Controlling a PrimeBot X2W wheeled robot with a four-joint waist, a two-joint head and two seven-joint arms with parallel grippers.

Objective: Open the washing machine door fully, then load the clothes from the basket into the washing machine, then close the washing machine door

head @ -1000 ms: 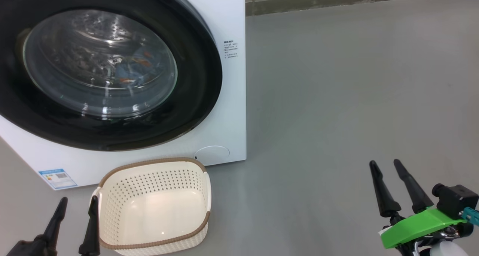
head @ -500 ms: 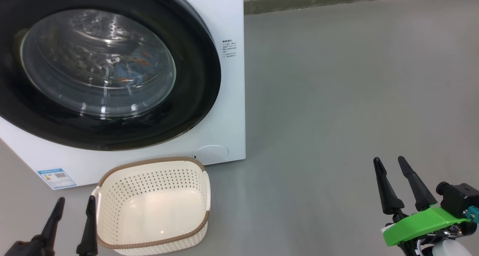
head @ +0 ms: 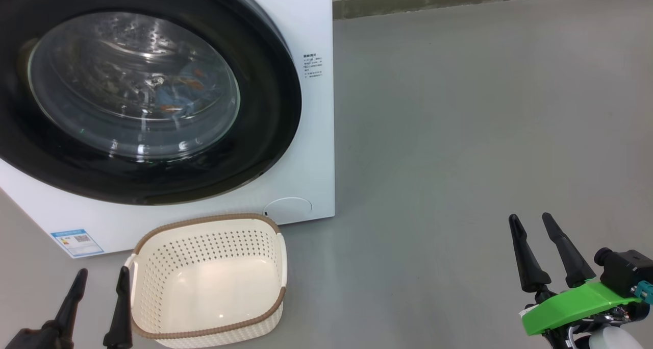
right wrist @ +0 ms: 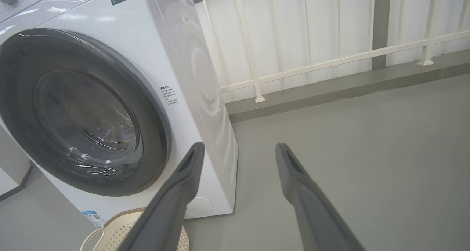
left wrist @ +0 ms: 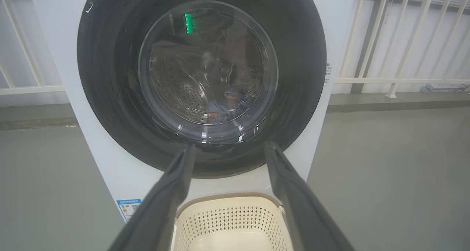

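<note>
The washing machine door (head: 275,109) was closed, the clothes (head: 178,91) behind its glass. The left gripper (head: 103,270), beside the basket (head: 204,220), and the right gripper (head: 529,216) both gaped, holding nothing.

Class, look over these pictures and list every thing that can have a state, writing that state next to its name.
Washing machine door: shut.
Clothes: inside the washing machine, behind the door.
Basket: empty, upright on the floor.
Left gripper: open, holding nothing.
Right gripper: open, holding nothing.
</note>
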